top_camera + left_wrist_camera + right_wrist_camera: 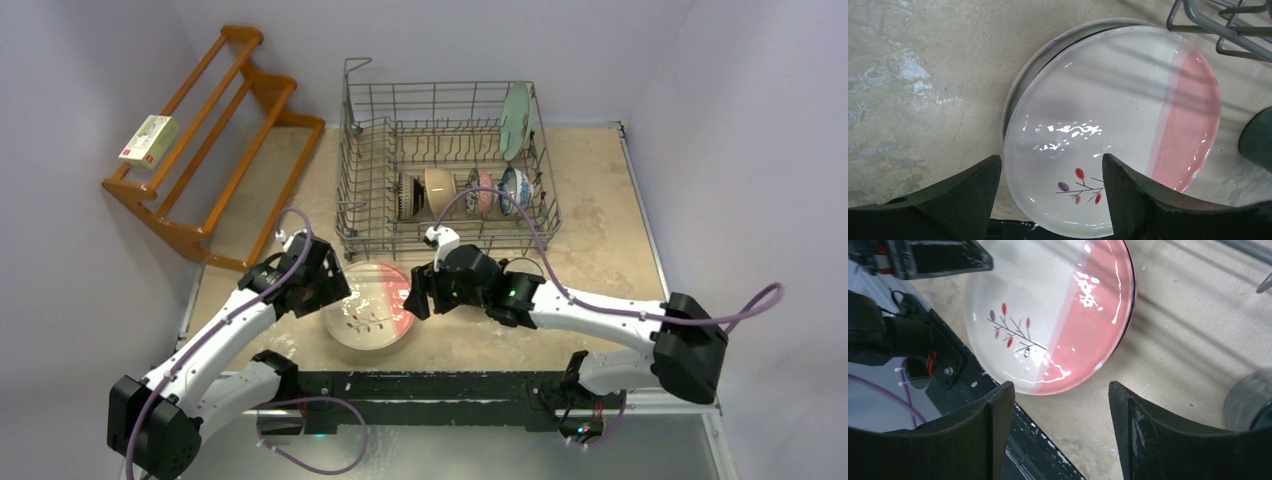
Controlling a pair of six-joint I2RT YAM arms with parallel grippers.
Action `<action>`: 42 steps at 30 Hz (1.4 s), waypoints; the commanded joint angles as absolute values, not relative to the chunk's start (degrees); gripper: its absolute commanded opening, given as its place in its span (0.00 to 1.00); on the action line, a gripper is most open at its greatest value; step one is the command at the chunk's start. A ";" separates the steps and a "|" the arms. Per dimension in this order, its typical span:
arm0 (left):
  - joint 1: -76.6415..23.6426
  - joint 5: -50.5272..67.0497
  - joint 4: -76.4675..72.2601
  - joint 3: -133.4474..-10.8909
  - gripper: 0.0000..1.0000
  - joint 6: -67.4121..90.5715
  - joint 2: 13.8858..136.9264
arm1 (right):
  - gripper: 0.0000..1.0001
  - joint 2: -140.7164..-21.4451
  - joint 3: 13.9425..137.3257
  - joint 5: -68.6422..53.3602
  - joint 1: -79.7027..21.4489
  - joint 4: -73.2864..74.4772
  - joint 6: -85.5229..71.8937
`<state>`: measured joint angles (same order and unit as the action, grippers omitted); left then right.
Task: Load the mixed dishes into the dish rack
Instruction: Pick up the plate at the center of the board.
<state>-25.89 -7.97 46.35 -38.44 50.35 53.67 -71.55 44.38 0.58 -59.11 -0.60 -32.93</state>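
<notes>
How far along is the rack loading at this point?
Done: a mint plate and four bowls stand in the rack. In hand: nothing is gripped; the left gripper and right gripper, both open, flank the pink-and-white plate on the table. Left: that plate and a second plate lying under it, with only its rim showing.
</notes>
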 commanded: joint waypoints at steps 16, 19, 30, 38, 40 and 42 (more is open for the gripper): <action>-26.48 -10.54 40.27 -32.66 0.73 55.46 61.08 | 0.72 -78.05 42.26 2.93 -61.35 -7.43 -38.28; -27.83 -11.02 38.30 -31.12 0.73 56.09 63.15 | 0.73 -78.18 42.52 2.83 -61.41 -7.47 -37.84; -32.60 -12.92 34.22 -28.83 0.72 55.94 67.81 | 0.75 -79.61 44.61 2.57 -61.42 -6.44 -36.30; -35.36 -14.51 33.31 -27.86 0.68 56.20 69.81 | 0.76 -78.96 40.82 2.19 -61.43 -10.25 -38.70; -35.39 -14.93 33.28 -27.77 0.68 56.48 69.62 | 0.76 -79.13 40.21 2.55 -61.39 -10.82 -39.13; -35.53 -14.74 33.43 -27.99 0.67 56.71 69.53 | 0.76 -79.49 39.92 2.89 -61.36 -11.32 -39.76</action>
